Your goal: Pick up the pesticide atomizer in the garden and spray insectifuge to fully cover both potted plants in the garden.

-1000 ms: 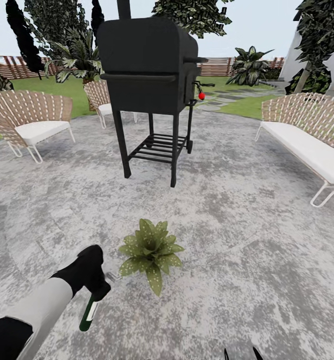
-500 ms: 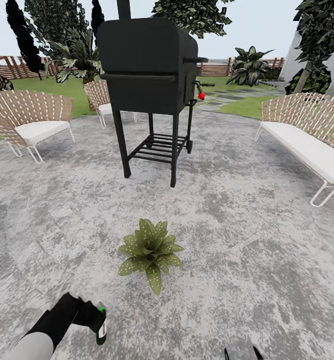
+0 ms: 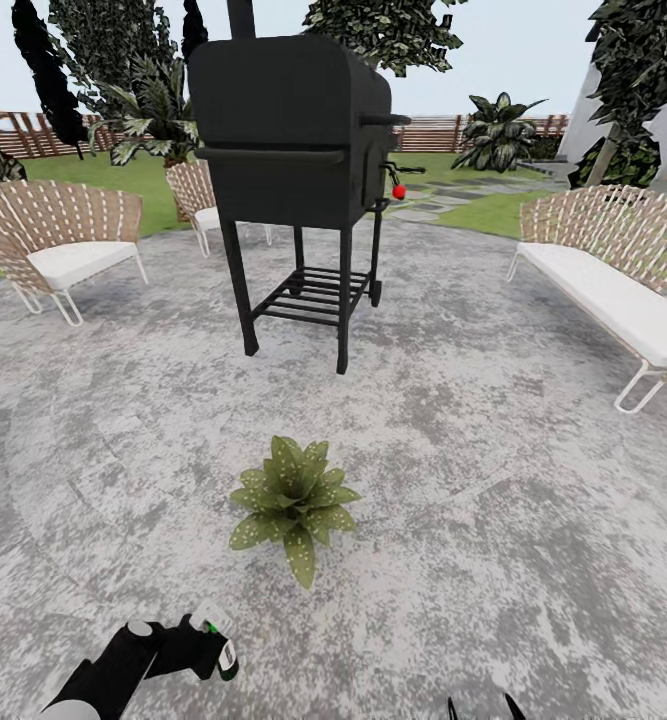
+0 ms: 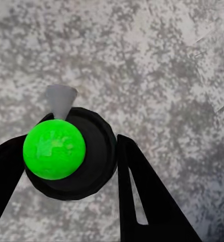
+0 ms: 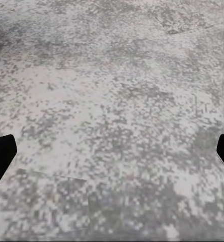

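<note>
Head view, bottom left: the left claw (image 3: 188,640) grips the pesticide atomizer (image 3: 220,645) low over the grey paved patio (image 3: 493,480), just short of the potted plant (image 3: 291,500) at lower centre. To spray well, I would turn the nozzle toward the rosette and sweep across every leaf. Left wrist view looks along the bottle: a dark round body with a bright green end and a pale trigger head, pinched between black fingers. The right claw (image 5: 112,151) seems spread open and empty, though only its fingertips show.
</note>
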Motion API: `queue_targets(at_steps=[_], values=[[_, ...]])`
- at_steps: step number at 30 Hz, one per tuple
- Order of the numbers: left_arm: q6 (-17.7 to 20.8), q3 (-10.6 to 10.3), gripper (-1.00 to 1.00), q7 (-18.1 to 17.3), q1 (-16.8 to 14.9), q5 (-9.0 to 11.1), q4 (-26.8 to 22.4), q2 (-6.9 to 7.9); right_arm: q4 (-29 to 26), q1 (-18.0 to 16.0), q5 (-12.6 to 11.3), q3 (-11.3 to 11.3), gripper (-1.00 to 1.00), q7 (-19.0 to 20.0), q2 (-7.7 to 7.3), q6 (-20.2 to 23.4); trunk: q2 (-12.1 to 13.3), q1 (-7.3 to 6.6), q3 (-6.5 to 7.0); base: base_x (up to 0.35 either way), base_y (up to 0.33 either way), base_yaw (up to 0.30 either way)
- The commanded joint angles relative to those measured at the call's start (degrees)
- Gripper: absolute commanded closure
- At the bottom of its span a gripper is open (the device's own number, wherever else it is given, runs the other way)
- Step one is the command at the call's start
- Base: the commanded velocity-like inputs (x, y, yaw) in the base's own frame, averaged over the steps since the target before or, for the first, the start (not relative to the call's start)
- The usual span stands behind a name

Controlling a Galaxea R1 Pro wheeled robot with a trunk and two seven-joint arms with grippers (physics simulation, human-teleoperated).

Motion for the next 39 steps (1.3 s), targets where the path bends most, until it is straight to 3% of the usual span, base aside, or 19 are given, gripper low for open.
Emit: queue_targets(at_steps=[1, 15, 24, 39], values=[[0.53, 0.46, 1.0, -0.02, -0.02, -0.1, -0.09, -0.08, 0.06, -0.04, 0.67, -0.11, -1.0, -0.53, -0.02, -0.07, -0.02, -0.02, -0.04, -0.183, -0.232, 0.0], [0.53, 0.46, 1.0, 0.63, -0.02, -0.15, -0.24, -0.03, 0.15, -0.04, 0.89, -0.02, -1.0, -0.41, -0.26, -0.05, -0.02, -0.02, 0.51, -0.232, -0.193, 0.0], [0.47, 0.43, 1.0, 0.64, -0.02, -0.16, -0.05, -0.06, 0.15, -0.04, 0.83, -0.02, -1.0, -0.42, -0.26, -0.05, -0.02, -0.02, 1.31, 0.045, -0.231, -0.094], [0.53, 0.45, 1.0, 0.63, -0.02, -0.16, -0.05, -0.04, 0.15, -0.04, 0.85, -0.02, -1.0, -0.42, -0.26, -0.05, -0.02, -0.02, 2.62, 0.0, -0.012, -0.165]])
